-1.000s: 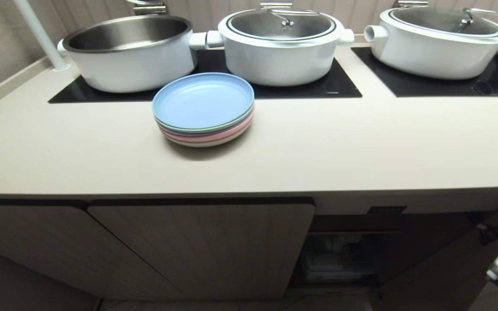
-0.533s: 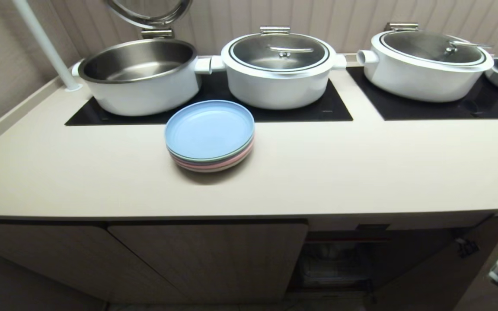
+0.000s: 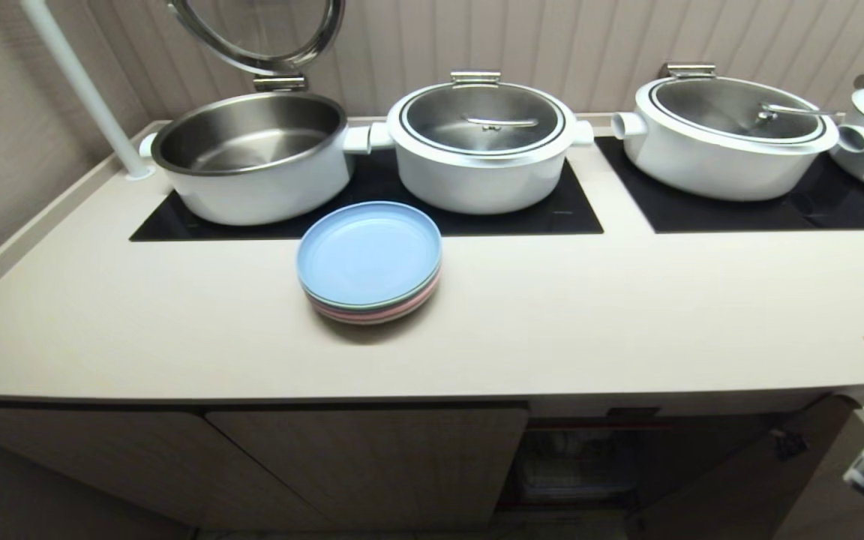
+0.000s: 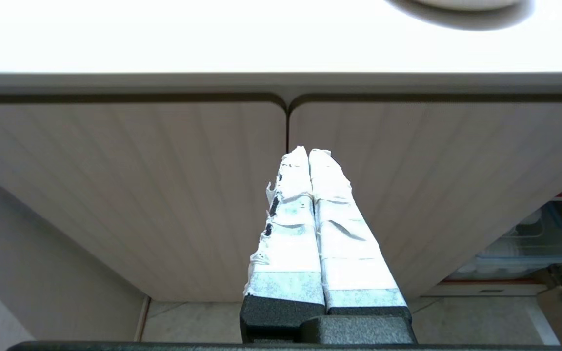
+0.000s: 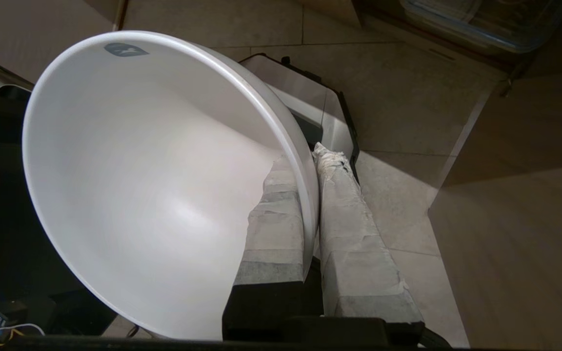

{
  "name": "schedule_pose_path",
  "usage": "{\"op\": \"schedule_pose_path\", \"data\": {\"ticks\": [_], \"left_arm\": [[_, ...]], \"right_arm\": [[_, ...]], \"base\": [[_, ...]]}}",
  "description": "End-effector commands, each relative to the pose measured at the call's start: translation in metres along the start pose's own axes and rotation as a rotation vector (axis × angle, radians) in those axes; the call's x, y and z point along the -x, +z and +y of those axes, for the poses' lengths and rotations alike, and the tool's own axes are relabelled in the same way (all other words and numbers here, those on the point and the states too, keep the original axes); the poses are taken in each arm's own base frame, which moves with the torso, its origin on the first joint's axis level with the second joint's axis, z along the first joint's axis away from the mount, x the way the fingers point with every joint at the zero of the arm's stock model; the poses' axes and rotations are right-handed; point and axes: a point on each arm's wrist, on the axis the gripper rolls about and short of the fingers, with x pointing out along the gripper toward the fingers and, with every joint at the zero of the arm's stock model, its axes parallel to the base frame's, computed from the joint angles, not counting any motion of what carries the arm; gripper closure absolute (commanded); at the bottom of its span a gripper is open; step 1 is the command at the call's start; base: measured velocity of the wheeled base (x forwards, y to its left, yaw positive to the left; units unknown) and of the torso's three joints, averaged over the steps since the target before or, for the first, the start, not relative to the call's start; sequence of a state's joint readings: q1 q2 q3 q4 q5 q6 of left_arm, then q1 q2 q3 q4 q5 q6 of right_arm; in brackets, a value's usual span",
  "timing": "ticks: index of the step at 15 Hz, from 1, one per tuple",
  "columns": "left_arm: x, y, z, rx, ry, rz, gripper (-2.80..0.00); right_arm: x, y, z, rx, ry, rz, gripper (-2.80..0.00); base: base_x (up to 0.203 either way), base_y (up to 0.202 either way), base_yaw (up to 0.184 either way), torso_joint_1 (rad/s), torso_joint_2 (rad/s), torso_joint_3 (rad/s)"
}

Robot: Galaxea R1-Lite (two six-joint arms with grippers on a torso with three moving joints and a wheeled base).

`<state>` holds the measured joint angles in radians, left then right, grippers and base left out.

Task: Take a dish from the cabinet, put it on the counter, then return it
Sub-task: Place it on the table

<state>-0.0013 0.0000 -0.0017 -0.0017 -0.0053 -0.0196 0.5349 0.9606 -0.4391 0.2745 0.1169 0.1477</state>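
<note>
plates (image 3: 369, 261), blue on top, are stacked on the counter (image 3: 627, 315) in the head view, with the cabinet (image 3: 582, 465) seen open below. left gripper (image 4: 309, 155) is shown pressed closed, empty, before the ribbed doors (image 4: 164, 185). right gripper (image 5: 313, 155) is clamped on the dish (image 5: 154, 185) rim, low over the floor (image 5: 398, 97).

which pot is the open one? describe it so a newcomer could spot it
On the counter, four white pots stand in a row on the black panels. It is the one at the far left end, behind the blue plates: lid tipped up, steel inside bare; the others are covered.
</note>
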Motion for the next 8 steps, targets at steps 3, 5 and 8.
{"op": "schedule_pose_path", "data": {"ticks": [3, 5, 8], "left_arm": [[0.0000, -0.0001, 0.0000, 0.000, -0.001, 0.000, 0.00], [0.0000, -0.0001, 0.0000, 0.000, -0.001, 0.000, 0.00], [0.0000, -0.0001, 0.0000, 0.000, 0.000, 0.000, 0.00]], "right_arm": [[-0.0003, -0.0002, 0.0000, -0.001, 0.001, 0.003, 0.00], [-0.0004, -0.0006, -0.0001, -0.001, 0.001, 0.005, 0.00], [-0.0003, -0.0002, 0.0000, -0.001, 0.001, 0.003, 0.00]], "base": [[0.000, 0.000, 0.000, 0.160, -0.33, -0.165], [0.000, 0.000, 0.000, 0.163, -0.34, -0.168], [0.000, 0.000, 0.000, 0.151, -0.31, -0.167]]}}
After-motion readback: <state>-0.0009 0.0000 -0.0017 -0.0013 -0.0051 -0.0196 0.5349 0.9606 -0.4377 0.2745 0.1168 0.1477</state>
